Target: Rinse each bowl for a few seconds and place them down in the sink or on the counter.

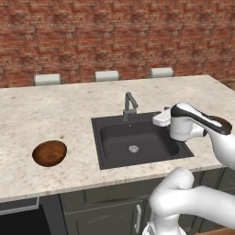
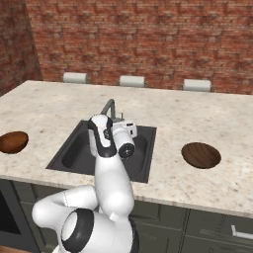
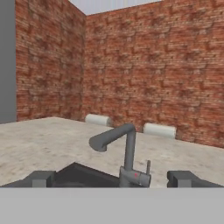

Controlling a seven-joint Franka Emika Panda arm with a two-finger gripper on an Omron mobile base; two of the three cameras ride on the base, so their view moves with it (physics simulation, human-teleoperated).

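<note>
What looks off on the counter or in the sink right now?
Nothing stands out. One bowl sits upright right of the sink, the other bowl left of it. Faucet looks intact, no spills. The end effector is open and empty.

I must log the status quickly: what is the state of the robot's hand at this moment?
Hand: open, fingers spread wide, holding nothing, facing the faucet above the sink.
</note>
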